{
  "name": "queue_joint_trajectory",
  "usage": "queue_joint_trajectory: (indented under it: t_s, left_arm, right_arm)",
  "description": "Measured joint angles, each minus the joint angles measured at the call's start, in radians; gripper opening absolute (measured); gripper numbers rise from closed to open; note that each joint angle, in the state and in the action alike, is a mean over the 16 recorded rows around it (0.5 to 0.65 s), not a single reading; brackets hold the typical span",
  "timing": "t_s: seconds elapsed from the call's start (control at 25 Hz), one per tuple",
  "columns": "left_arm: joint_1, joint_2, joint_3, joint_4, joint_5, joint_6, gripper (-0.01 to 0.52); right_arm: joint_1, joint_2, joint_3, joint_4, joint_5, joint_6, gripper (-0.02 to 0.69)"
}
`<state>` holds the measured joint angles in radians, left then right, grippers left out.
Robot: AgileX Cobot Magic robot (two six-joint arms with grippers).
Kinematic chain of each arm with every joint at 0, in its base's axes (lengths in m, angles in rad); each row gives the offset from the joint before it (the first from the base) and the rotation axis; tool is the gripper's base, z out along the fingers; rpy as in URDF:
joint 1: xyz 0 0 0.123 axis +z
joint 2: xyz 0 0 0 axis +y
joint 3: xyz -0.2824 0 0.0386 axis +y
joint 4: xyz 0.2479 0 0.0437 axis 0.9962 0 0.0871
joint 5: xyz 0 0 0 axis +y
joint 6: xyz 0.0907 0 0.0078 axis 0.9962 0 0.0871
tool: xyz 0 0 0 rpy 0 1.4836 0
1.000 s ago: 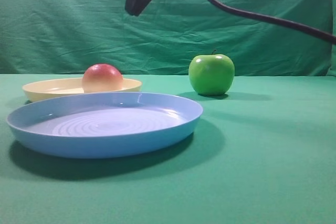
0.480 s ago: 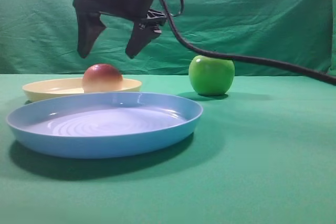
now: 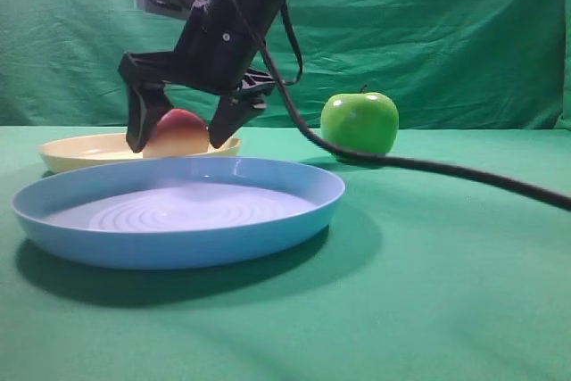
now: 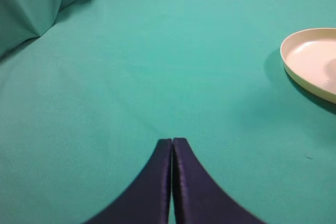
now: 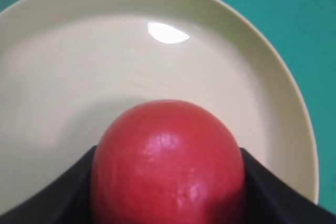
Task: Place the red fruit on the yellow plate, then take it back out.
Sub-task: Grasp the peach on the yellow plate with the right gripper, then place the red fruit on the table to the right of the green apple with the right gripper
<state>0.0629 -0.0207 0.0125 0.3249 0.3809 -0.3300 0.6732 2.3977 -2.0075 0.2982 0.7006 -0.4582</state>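
Red fruit (image 3: 179, 132) sitting on the yellow plate (image 3: 85, 151), my right claw (image 3: 177, 134) around it

My fingers (image 5: 273, 198) are open at both its sides, not clamped on. Left claw (image 4: 172, 141) is pinched together over green cloth (image 3: 446, 292). Blue plate (image 3: 178, 220) in front, green apple (image 3: 359, 126) well off.

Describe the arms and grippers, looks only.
Right gripper: matte black with two tapered, pointed fingers, a white-grey camera module on top and a thick black cable trailing off. Left gripper: only dark, curved finger tips visible. No markings seen.
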Motion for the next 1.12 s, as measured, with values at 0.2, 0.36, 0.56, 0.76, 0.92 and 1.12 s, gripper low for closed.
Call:
queue_joint_trajectory:
  t_s: [0.2,0.36,0.56,0.76,0.92,1.12]
  left_arm:
    - [0.0,0.0,0.0,0.0,0.0,0.0,0.0]
    - [0.0,0.0,0.0,0.0,0.0,0.0,0.0]
    - [0.0,0.0,0.0,0.0,0.0,0.0,0.0]
    - [0.0,0.0,0.0,0.0,0.0,0.0,0.0]
    - [0.0,0.0,0.0,0.0,0.0,0.0,0.0]
    - [0.0,0.0,0.0,0.0,0.0,0.0,0.0]
  right_arm:
    - [0.0,-0.033,-0.033,-0.049,0.095,0.032,0.289]
    - [0.0,-0.093,-0.06,-0.101,0.214,0.085,0.228]
    - [-0.003,-0.202,-0.081,-0.159,0.372,0.163,0.213]
    - [-0.02,-0.353,-0.027,-0.186,0.481,0.228,0.205]
    - [-0.05,-0.499,0.088,-0.191,0.512,0.257,0.198]
    - [-0.108,-0.711,0.319,-0.191,0.476,0.271,0.195]
